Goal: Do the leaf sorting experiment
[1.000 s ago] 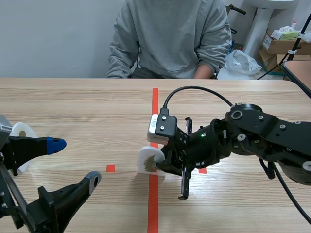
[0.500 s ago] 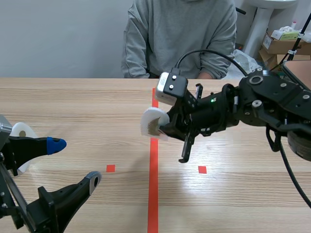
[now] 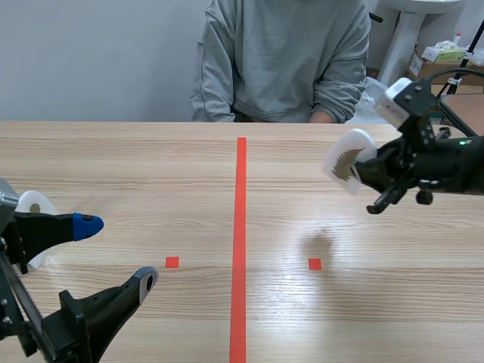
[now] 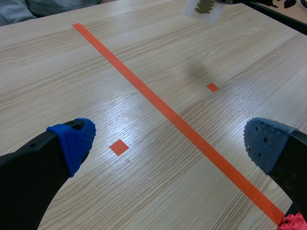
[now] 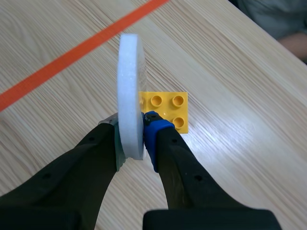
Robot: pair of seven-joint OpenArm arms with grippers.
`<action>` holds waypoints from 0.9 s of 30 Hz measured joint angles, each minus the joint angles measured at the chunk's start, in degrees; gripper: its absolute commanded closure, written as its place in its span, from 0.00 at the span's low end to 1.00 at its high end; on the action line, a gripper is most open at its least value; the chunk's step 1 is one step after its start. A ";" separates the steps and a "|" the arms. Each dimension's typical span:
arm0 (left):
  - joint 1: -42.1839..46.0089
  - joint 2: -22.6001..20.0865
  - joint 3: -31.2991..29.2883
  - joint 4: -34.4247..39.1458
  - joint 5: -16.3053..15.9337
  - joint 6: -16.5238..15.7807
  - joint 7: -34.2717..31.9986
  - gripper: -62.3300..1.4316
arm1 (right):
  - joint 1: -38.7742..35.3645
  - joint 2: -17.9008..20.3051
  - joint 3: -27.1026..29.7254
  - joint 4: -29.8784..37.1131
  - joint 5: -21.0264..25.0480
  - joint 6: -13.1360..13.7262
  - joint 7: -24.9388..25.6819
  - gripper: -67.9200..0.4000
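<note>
Two grippers are shown. The right gripper is held above the bench at the right of the scene view, pinching a white foam disc on edge. A brown leaf is seen on the disc's face there and also in the left wrist view, far ahead of the left gripper. That face is not shown in the right wrist view, where only the disc's rim is seen, clamped between the two pads.

A yellow brick held up in the right gripper together with the disc is seen only in the right wrist view. A red studded piece just beside the left gripper's finger is seen only in the left wrist view. The left gripper is spread wide at the lower left of the scene view and nothing is held in it. A white rounded piece is partly hidden behind it.

The bench is of pale wood grain, crossed by an orange-red tape line with two small squares beside it. At the top centre a person in a grey sweatshirt is seated before a pale wall; cardboard boxes are stacked at the upper right.
</note>
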 measured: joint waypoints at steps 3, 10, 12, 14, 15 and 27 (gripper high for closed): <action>0.00 0.02 0.00 0.00 0.00 0.00 0.02 0.00 | -3.67 0.13 5.86 0.17 4.07 -0.02 -0.76 0.98; 0.00 0.46 0.00 0.00 0.00 0.00 0.02 0.00 | -11.41 0.07 16.68 0.28 10.40 -2.43 -3.74 0.98; 0.00 0.46 0.00 0.00 0.00 0.00 0.02 0.00 | -13.22 -0.17 19.15 0.28 10.84 -3.98 -3.78 0.98; 0.02 0.46 0.00 0.00 0.00 0.00 0.02 0.00 | -14.82 -0.20 21.24 0.28 11.26 -5.20 -4.48 0.98; 0.02 0.46 0.00 0.00 0.00 0.00 0.00 0.00 | -15.52 -0.20 22.03 0.28 11.26 -5.70 -4.61 0.98; 0.02 0.46 0.00 0.00 -0.02 0.00 0.00 0.00 | -20.68 -1.57 23.50 0.28 11.26 -11.54 -6.84 0.98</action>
